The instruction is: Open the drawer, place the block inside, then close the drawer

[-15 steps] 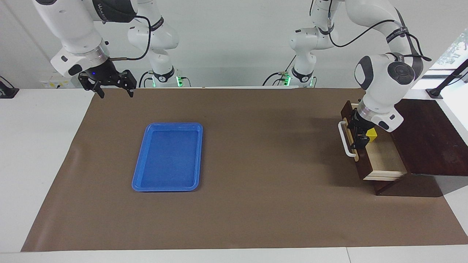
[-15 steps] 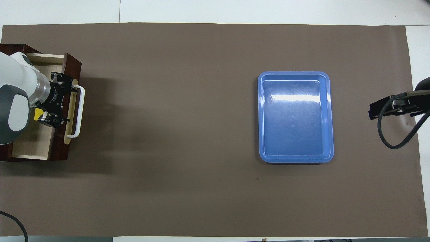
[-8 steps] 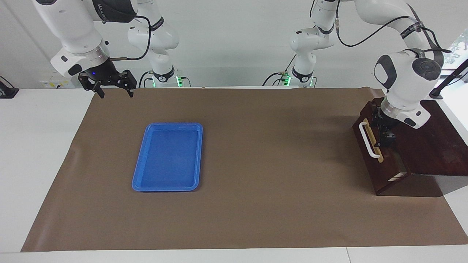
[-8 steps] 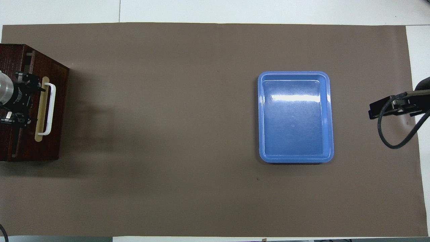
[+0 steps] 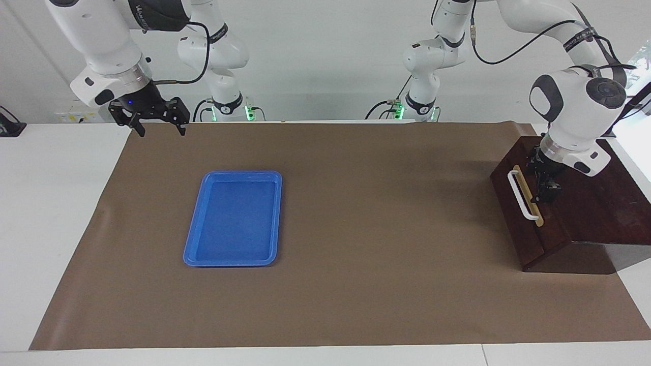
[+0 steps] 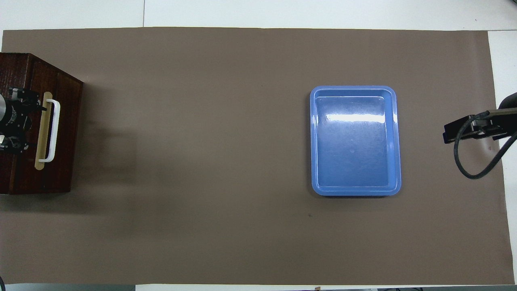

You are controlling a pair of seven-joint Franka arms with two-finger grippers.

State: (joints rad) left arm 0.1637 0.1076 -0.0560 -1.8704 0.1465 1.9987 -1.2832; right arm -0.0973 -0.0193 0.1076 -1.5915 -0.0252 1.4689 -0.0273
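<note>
The drawer (image 5: pixel 524 203) sits shut in its box at the left arm's end of the worktop; the block is out of sight. Left gripper (image 5: pixel 546 184) hangs over the box just beside the handle (image 5: pixel 521 194), jaws spread. Right gripper (image 5: pixel 158 126) waits raised over the worktop's edge, jaws spread, well apart from the tray (image 5: pixel 234 218).

A bright blue tray (image 5: pixel 233 218) is gleaming on the plain brown mat (image 5: pixel 356 284) covering the white table (image 5: pixel 51 203). Beside the mat's edge, the dark brown drawer (image 5: pixel 519 213) is showing a white handle (image 5: pixel 520 195) on a tan strip (image 5: pixel 529 195).

The left tool (image 5: pixel 543 184) has pushed the drawer (image 5: pixel 526 216) shut, hiding the block
</note>
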